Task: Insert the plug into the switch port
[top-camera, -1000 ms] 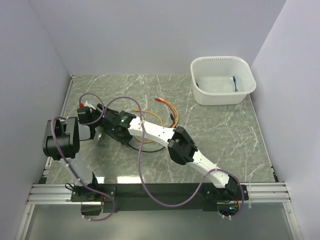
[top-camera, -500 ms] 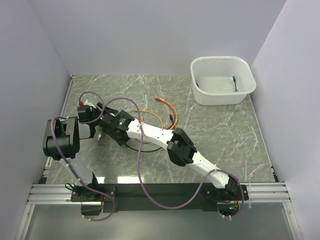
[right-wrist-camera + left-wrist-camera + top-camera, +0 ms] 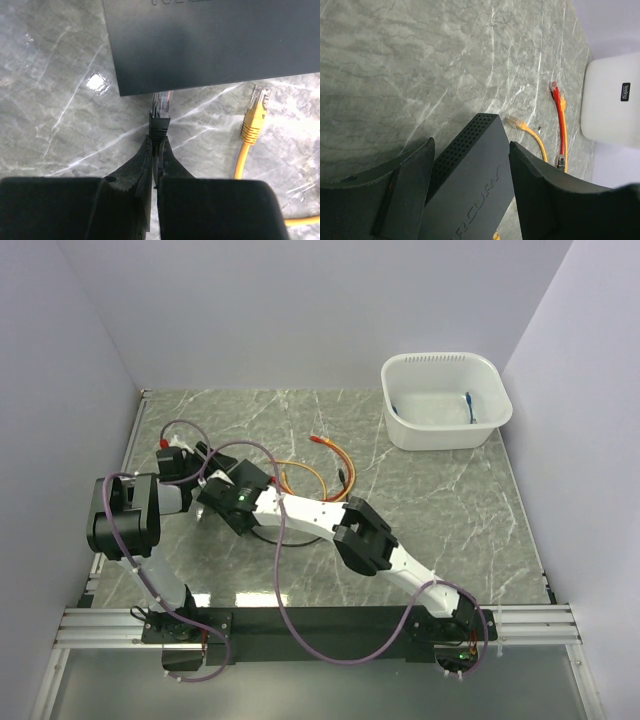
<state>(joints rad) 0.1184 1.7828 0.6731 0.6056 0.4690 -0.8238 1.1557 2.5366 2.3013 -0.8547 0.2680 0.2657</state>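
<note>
The switch [image 3: 470,190], a flat matte-black box with a perforated side, sits between the fingers of my left gripper [image 3: 471,142], which is shut on its two sides. From the right wrist I see the switch's edge [image 3: 215,40] just ahead. My right gripper [image 3: 156,142] is shut on the black boot of the plug [image 3: 161,107]. The plug's clear tip touches the box's lower edge. The switch port itself is hidden under that edge. From above, both grippers meet at the table's left, the left gripper [image 3: 190,465] beside the right gripper [image 3: 212,482].
A yellow-plugged cable [image 3: 255,112] lies just right of the held plug. Orange and red cables [image 3: 320,470] loop on the marble table behind the arms. A white tub [image 3: 445,400] with blue cable ends stands at the back right. A wall runs along the left.
The right wrist has shifted a little toward the front. The left gripper has edged slightly toward the back. Both grips are unchanged.
</note>
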